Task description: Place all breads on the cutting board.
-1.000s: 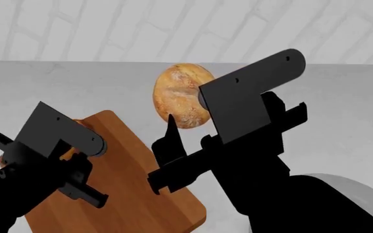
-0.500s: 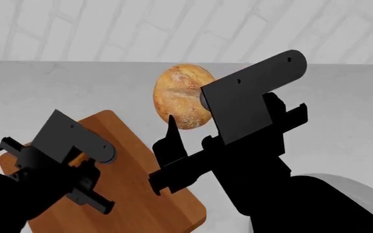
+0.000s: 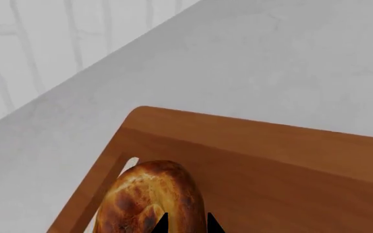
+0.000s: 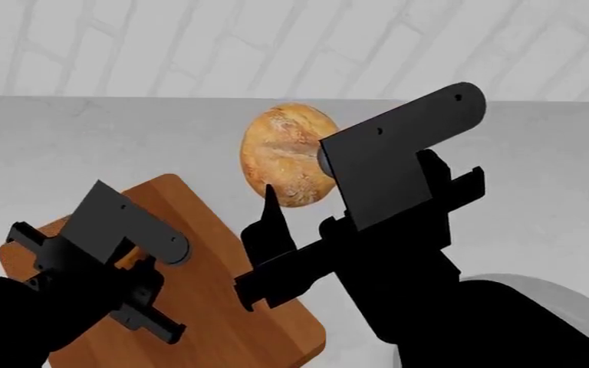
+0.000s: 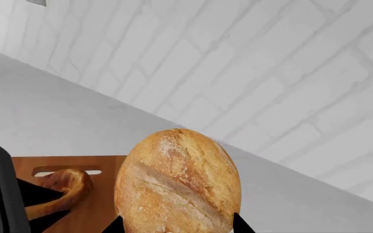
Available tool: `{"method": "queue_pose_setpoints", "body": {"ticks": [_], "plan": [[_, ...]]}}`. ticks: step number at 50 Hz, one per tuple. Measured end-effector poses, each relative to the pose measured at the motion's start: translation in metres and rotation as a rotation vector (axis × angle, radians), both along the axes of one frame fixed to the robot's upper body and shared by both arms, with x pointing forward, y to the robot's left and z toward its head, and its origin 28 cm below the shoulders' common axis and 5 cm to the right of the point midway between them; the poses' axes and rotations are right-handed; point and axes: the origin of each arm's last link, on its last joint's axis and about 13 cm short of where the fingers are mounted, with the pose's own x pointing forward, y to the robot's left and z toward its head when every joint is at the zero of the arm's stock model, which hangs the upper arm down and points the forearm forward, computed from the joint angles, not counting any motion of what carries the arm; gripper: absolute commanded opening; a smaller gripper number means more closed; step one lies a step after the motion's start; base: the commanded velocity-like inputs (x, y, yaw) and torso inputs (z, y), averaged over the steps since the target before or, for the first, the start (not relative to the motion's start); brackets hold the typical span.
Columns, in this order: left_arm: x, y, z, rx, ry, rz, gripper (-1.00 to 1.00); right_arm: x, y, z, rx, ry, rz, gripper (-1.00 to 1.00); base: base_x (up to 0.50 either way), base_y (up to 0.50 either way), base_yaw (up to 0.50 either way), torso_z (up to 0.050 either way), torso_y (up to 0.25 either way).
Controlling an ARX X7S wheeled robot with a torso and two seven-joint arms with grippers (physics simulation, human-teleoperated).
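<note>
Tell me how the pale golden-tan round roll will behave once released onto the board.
The pale golden-tan round roll looks rounded all over, so it may roll on the flat wooden cutting board. Its floury cracked crust seems stiff and probably grippy, not slippery. Likely light for its size.

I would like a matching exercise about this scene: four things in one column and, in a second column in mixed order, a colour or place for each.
Things
1. pale bread
2. dark bread
3. cutting board
4. right gripper

Descriptions
A. flat brown wood with a slot handle
B. glossy browned roll held just over the wood
C. black, closed around the floury roll
D. golden-tan roll held up in the air

Pairs: 1-D, 2-B, 3-A, 4-C
</note>
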Motion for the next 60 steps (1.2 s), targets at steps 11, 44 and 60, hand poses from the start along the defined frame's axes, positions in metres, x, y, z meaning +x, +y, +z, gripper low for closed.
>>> {"method": "queue_pose_setpoints", "body": {"ticks": [11,44,60], "plan": [[0.001,0.000,-0.001,0.003,-0.003,-0.004,1.00,0.000,-0.001,0.000,0.003,0.003,0.001,-1.00,0.00,0.00,0.00,0.000,0.000],[-0.063,0.012,0.045,-0.112,-0.151,-0.049,1.00,0.000,-0.001,-0.003,0.007,0.016,0.003,-1.00,0.00,0.00,0.00,0.000,0.000],[-0.115,0.052,0.076,-0.217,-0.329,0.051,1.00,-0.004,0.001,-0.012,-0.004,0.045,0.013,-1.00,0.00,0.00,0.00,0.000,0.000]]}}
